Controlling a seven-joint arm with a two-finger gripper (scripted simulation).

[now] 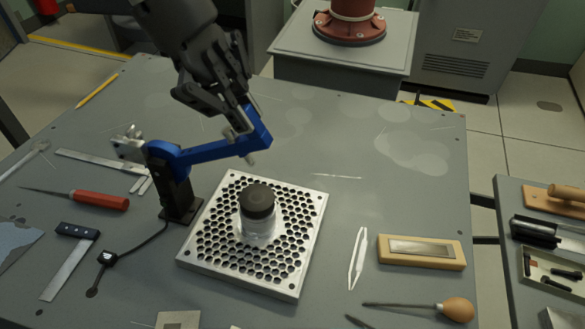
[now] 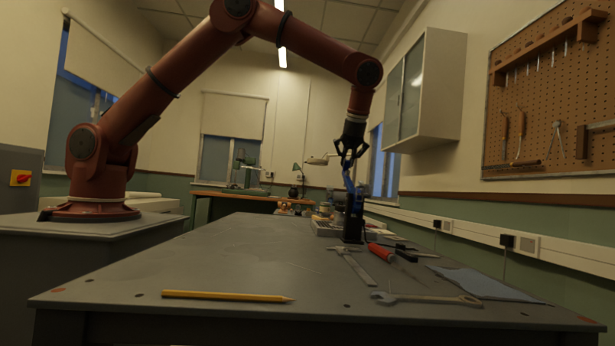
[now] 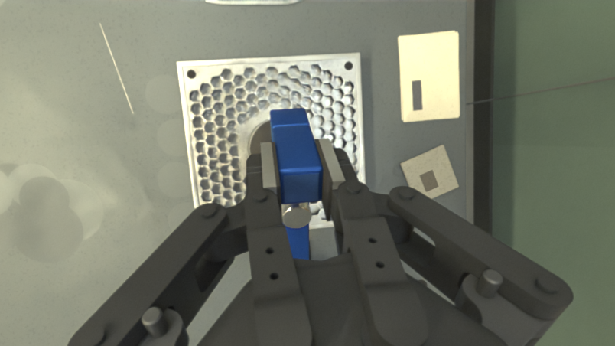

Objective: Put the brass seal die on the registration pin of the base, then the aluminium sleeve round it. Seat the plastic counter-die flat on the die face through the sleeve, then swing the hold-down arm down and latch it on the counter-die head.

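Note:
The brass seal die is hidden inside the aluminium sleeve (image 1: 257, 224), which stands upright at the middle of the perforated base plate (image 1: 253, 233). The dark plastic counter-die (image 1: 256, 197) sits in the sleeve's top, its round head showing above the rim. The blue hold-down arm (image 1: 212, 149) pivots on a black post (image 1: 174, 192) at the base's left side and slopes upward over the plate. My gripper (image 3: 296, 172) has its two fingers clamped on the sides of the arm's free end (image 3: 296, 155), above and behind the counter-die.
The black post's cable and plug (image 1: 107, 258) trail left of the base. A red-handled scriber (image 1: 98, 199), steel rulers (image 1: 102, 161) and a square (image 1: 69, 255) lie left; tweezers (image 1: 357, 258), a sharpening stone (image 1: 421, 250) and an awl (image 1: 456, 309) lie right.

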